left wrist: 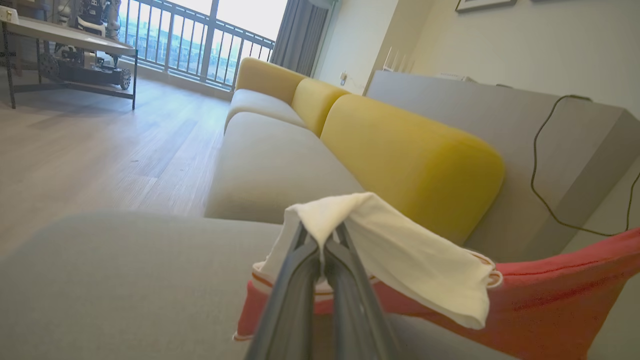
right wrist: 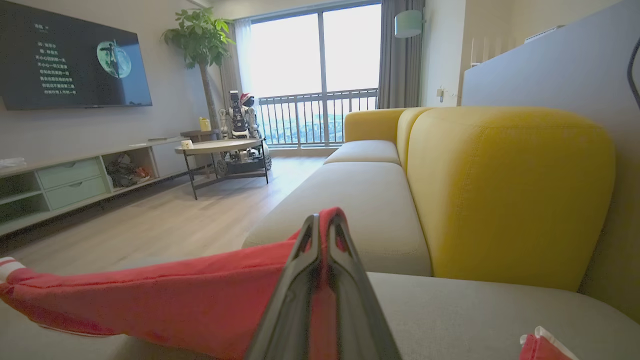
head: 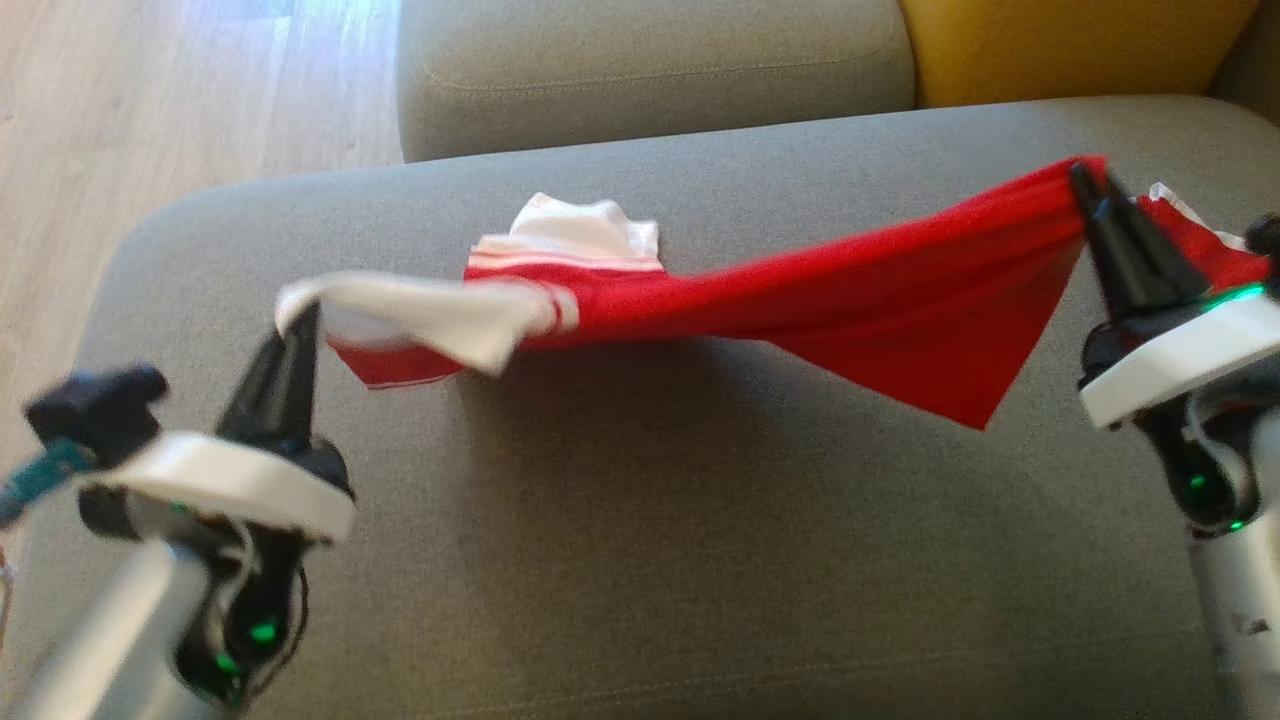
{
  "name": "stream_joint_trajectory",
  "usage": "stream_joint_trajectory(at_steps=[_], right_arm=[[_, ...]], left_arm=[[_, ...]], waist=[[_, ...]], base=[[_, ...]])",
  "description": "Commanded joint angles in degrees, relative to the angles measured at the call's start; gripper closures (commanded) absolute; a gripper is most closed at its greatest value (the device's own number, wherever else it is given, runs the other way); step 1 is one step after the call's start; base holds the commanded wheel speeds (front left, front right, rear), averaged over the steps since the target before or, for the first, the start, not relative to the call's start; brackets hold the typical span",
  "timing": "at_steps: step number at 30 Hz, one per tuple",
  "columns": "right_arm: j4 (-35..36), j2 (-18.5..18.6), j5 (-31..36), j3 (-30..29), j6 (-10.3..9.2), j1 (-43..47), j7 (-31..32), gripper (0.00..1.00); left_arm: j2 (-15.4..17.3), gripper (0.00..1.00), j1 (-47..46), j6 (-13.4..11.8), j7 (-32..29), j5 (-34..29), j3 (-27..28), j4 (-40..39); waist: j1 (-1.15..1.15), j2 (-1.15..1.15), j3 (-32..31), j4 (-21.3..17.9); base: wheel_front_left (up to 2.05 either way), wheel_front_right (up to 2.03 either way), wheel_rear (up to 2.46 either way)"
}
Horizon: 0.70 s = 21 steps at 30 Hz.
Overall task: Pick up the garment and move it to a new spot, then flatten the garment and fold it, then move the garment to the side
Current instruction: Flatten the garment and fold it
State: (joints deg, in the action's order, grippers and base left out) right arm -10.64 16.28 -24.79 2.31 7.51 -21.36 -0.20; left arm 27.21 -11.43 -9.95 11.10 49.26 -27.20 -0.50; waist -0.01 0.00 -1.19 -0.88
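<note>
Over the near edge of the grey sofa seat (head: 640,580): two pale forearms, one rising from each near corner, dark fingers pointing up and away.

Left gripper (head: 298,322): fingers pressed together on a white sleeve end of the garment (head: 800,300). In the left wrist view, white cloth drapes over the closed tips.

Right gripper (head: 1082,185): held higher, near the seat's right edge, pinched on a bunched red corner.

Garment, one:
- Red body, white sleeves, red-and-white striped trim.
- Strung between the two grippers as a twisted, sagging band across the middle of the seat.
- A red triangular flap hangs from the right half.
- A second white sleeve sits bunched behind the band, toward the far edge.
- A small red-and-white scrap shows past the right gripper.
- Cannot tell whether the lowest part of the band touches the cushion.

Beyond the far edge: a second grey cushion (head: 650,70), one yellow back cushion (head: 1060,45) at the far right, wood floor (head: 180,90) at the far left.
</note>
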Motion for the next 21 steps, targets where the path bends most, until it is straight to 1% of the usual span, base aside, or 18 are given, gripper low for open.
stream_joint_trajectory(at_steps=[1, 3, 7, 11, 13, 16, 18, 21], right_arm=[[4.1, -0.5, -0.2, -1.4, -0.02, -1.7, 1.1, 1.0], [5.8, -1.8, 0.1, -3.0, -0.02, -2.6, 2.2, 1.0], [8.2, -5.6, -0.1, -6.7, -0.02, -4.6, 4.0, 1.0], [10.6, -9.7, -0.1, -10.8, -0.02, -6.8, 5.6, 1.0], [12.1, -11.1, -0.3, -12.6, -0.02, -7.7, 6.8, 1.0], [13.9, -12.1, -0.5, -13.9, -0.02, -8.5, 8.3, 1.0], [15.7, -12.7, -0.5, -15.1, -0.02, -8.5, 9.7, 1.0], [18.1, -13.2, -0.1, -16.5, -0.02, -8.0, 11.7, 1.0]], left_arm=[[2.3, 1.0, -5.8, -0.9, -0.4, 1.3, 4.7, -3.9], [2.3, 1.0, -7.3, -1.4, -1.0, 2.6, 6.2, -5.6], [1.6, 1.0, -10.1, -2.3, -2.3, 5.4, 8.6, -8.1], [0.0, 1.0, -12.7, -3.2, -3.3, 8.3, 10.4, -10.5], [-1.0, 1.0, -13.7, -3.6, -3.5, 9.8, 11.2, -11.9], [-2.3, 1.0, -14.6, -3.7, -3.3, 11.3, 12.1, -13.4], [-4.3, 1.0, -15.1, -2.8, -2.1, 13.3, 13.0, -14.9], [-6.5, 1.0, -14.1, -2.7, -0.3, 15.3, 14.4, -15.6]], waist=[[0.01, 0.0, -0.3, -0.1], [0.01, 0.0, -0.6, -0.2], [0.01, 0.0, -1.2, -0.4], [0.01, 0.0, -1.7, -0.5], [0.01, 0.0, -1.9, -0.4], [0.01, 0.0, -1.9, -0.3], [0.01, 0.0, -2.3, 0.1], [0.01, 0.0, -2.7, 0.2]], base=[[0.0, 0.0, 0.0], [0.0, 0.0, 0.0], [0.0, 0.0, 0.0], [0.0, 0.0, 0.0], [0.0, 0.0, 0.0], [0.0, 0.0, 0.0], [0.0, 0.0, 0.0], [0.0, 0.0, 0.0]])
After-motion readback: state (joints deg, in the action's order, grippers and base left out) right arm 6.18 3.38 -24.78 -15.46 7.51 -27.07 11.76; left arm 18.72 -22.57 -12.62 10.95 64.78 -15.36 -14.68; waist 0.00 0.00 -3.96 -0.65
